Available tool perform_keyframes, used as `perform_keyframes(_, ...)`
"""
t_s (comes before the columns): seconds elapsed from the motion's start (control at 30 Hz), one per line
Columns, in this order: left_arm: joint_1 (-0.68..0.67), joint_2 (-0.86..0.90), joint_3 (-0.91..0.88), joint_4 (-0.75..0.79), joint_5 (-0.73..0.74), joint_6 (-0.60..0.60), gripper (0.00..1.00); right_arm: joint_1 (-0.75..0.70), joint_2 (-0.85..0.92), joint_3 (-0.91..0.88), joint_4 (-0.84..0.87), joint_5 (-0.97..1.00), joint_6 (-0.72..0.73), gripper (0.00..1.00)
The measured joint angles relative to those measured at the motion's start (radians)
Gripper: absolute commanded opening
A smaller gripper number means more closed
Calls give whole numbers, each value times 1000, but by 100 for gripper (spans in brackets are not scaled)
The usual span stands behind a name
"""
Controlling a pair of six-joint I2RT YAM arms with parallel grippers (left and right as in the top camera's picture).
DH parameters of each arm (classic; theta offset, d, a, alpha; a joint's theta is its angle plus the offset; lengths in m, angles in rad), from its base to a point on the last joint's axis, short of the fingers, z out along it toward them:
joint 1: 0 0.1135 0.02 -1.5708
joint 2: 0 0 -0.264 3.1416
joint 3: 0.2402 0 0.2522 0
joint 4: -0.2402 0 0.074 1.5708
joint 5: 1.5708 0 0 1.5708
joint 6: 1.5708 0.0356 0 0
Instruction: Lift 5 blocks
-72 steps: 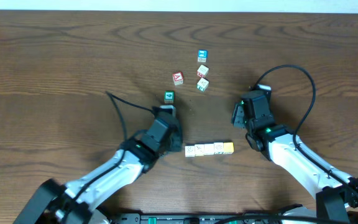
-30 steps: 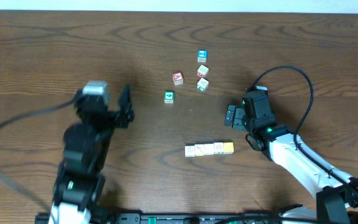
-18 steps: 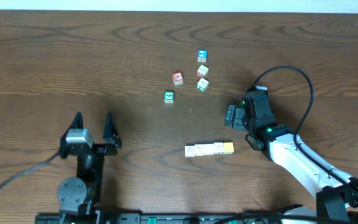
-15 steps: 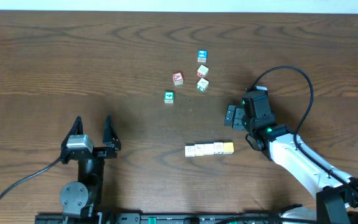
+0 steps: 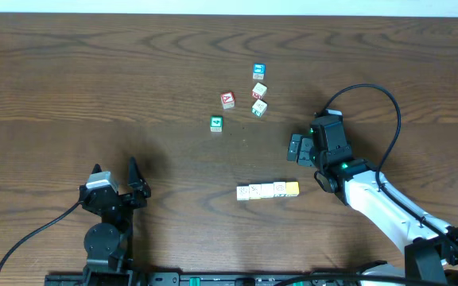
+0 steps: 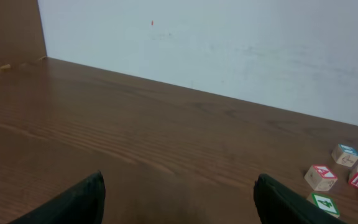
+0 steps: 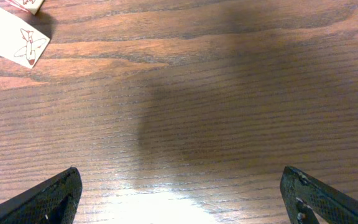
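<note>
The blocks [image 5: 268, 191] lie in one straight row on the table, several cream-faced ones with a yellow one [image 5: 292, 188] at the right end. Nothing touches the row. My left gripper [image 5: 114, 168] stands open far to the left near the front edge, its fingers pointing away; in the left wrist view the left gripper [image 6: 179, 180] has only bare wood between its fingers. My right gripper [image 5: 294, 148] is open above and right of the row, apart from it. The right gripper [image 7: 179, 180] hangs over bare wood in the right wrist view.
Loose cubes lie behind the row: blue [image 5: 258, 72], two cream-sided [image 5: 259, 90] [image 5: 258, 107], red [image 5: 227, 100], green [image 5: 216, 123]. In the left wrist view they sit far right [image 6: 321, 177], before a white wall [image 6: 229, 50]. A cream cube face [image 7: 11, 36] shows top left in the right wrist view.
The left arm has pulled back from beside the row to the front left and risen higher over its base, gripper still open. The right arm and all blocks have not moved.
</note>
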Motion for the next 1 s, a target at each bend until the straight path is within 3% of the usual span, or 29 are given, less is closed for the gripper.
perform_keyframes(0.8,2,0,0,0,0,-3,77,0,-8,0,-21,0,0,99)
perform_keyframes(1.0,2,0,0,0,0,-3,77,5,-207,-31,-65,11,-5,99)
